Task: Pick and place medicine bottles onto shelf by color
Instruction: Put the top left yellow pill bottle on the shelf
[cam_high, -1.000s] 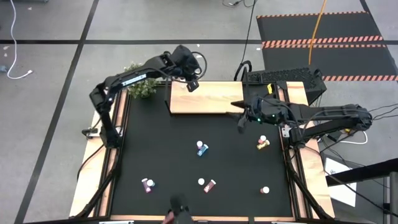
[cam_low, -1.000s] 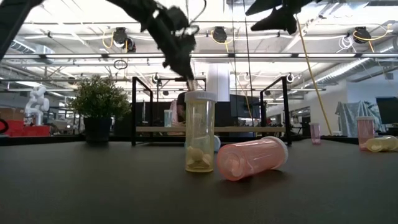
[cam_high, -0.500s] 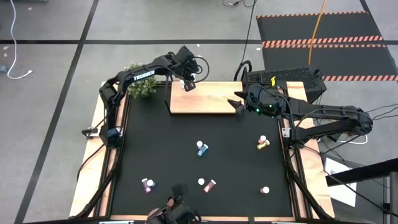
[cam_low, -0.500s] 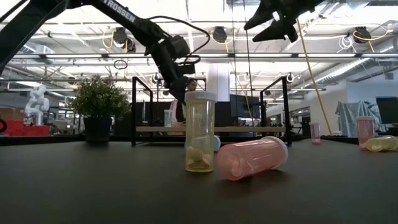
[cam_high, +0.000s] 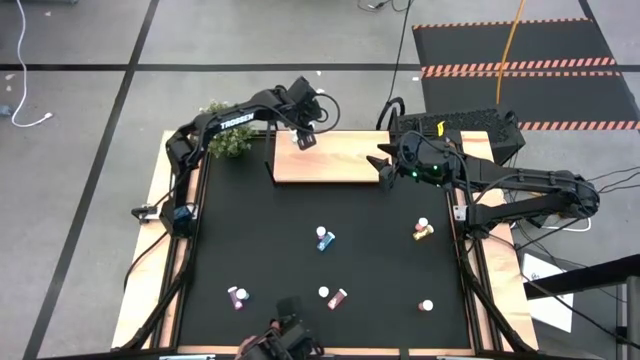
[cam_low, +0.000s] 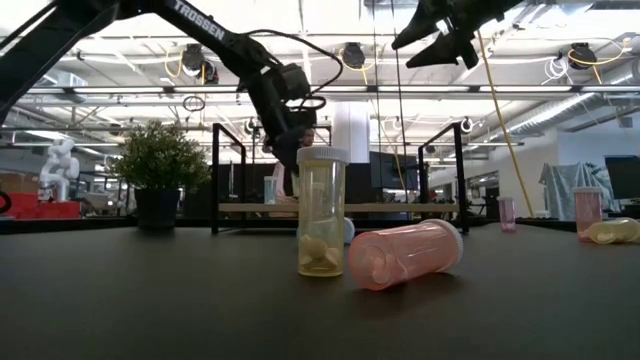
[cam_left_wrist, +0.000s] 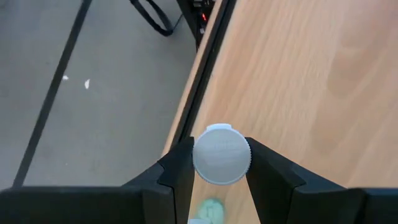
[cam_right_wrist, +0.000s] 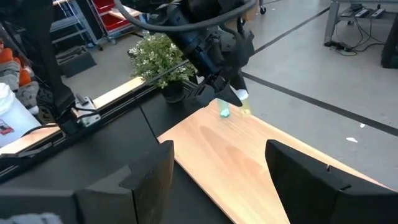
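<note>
Yellow medicine bottle (cam_left_wrist: 221, 154), white cap toward my wrist camera, is clamped between the fingers of my left tool (cam_high: 298, 137). It sits over the far left corner of the shelf (cam_high: 340, 160), a light wooden board at the far edge of the black surface (cam_high: 250, 230). From my right wrist view the yellow body (cam_right_wrist: 224, 112) shows just above the board; I cannot tell whether it touches the wood. A green potted plant (cam_high: 228, 140) stands just beside the shelf's left end.

My right tool (cam_high: 383, 170) hovers over the shelf's right end, fingers spread apart, nothing between them.

Other bottles are scattered on the surface, well apart from the shelf:
- blue bottle (cam_high: 324, 240) near the middle
- yellow-orange bottle (cam_high: 422, 231) to the right
- maroon bottle (cam_high: 238, 297) near left front
- pink bottle (cam_low: 405, 254) lying on its side, beside an upright yellow bottle (cam_low: 321, 211) in the low view
- white-capped bottle (cam_high: 427, 306) at right front, body colour not readable
</note>
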